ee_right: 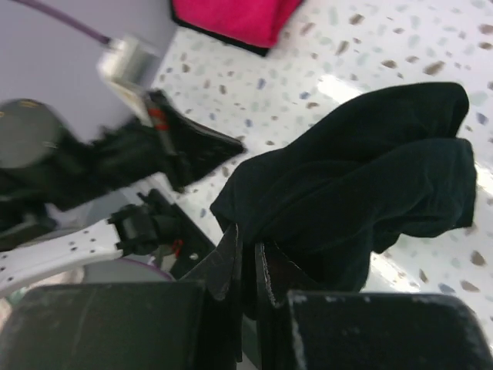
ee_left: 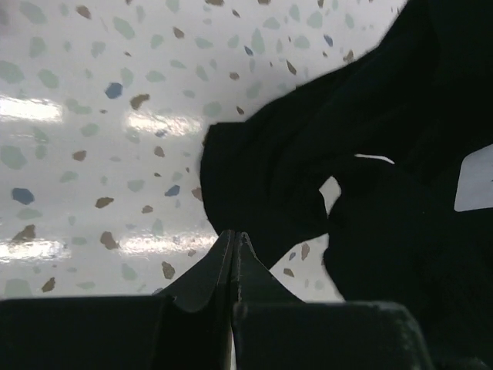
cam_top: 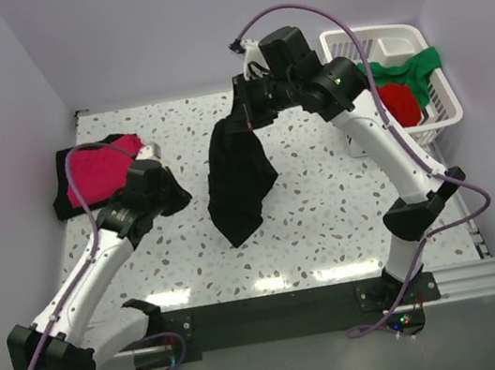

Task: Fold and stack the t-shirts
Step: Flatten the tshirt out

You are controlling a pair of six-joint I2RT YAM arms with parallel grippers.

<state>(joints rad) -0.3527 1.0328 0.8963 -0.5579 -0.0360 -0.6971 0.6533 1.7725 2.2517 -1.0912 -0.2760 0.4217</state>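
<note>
At the middle of the table (cam_top: 326, 200), toward the far side: the right gripper (ee_right: 246, 248) is pinched tight on a bunched edge of a black t-shirt (cam_top: 238, 175). It holds the shirt up so the cloth hangs in a long drape. The lower tip looks to reach the tabletop, though I cannot tell if it touches. Likely reason for the lift: the shirt falls open under its own weight, so a second corner can be found.

Just left of the drape: the left gripper (ee_left: 233, 239) sits low, fingers closed together with nothing between them. Black cloth lies just beyond its tips. It looks placed for a grab and would have to open first.

Far left: a magenta t-shirt (cam_top: 98, 170) lies flat on a folded black shirt (cam_top: 60, 202) whose edges show around it. This is probably the stack, kept out of the work area.

Far right: a white basket (cam_top: 443, 103) holds a green t-shirt (cam_top: 410, 67) and a red t-shirt (cam_top: 400, 102), both unfolded.

Risk: the pinch is on a wad, so the spread may come out lopsided.
</note>
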